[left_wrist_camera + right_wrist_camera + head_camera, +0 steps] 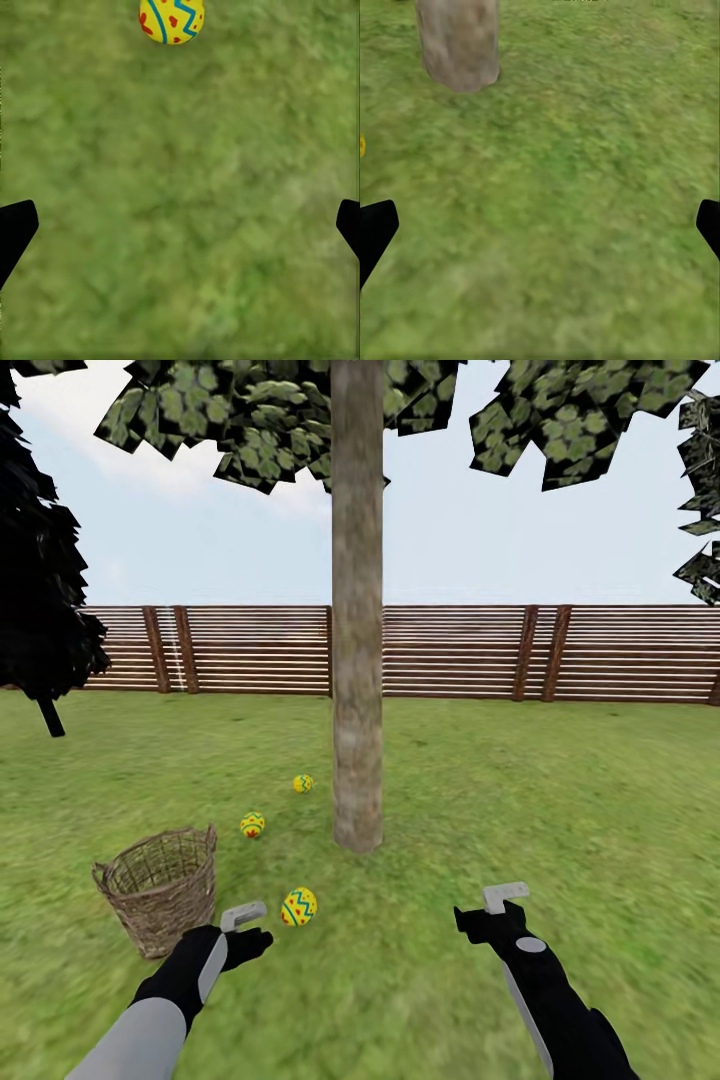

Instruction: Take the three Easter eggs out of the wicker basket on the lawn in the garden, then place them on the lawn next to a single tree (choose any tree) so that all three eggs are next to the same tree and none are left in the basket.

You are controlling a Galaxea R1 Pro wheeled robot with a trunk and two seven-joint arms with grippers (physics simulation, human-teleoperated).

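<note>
3 Easter eggs lie on lawn [560, 810] by tree [357, 660]: near egg [299, 906] just beside left end effector [250, 928], middle egg [253, 824], far egg [303, 783]. Wicker basket [160, 890] upright, looks empty. Left & right end effector [490, 910] both w/ fingers apart, holding nothing.

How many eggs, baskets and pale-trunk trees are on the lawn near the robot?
Eggs: 3 (near, middle, far)
Basket: 1
Tree: 1
Total: 5
</note>
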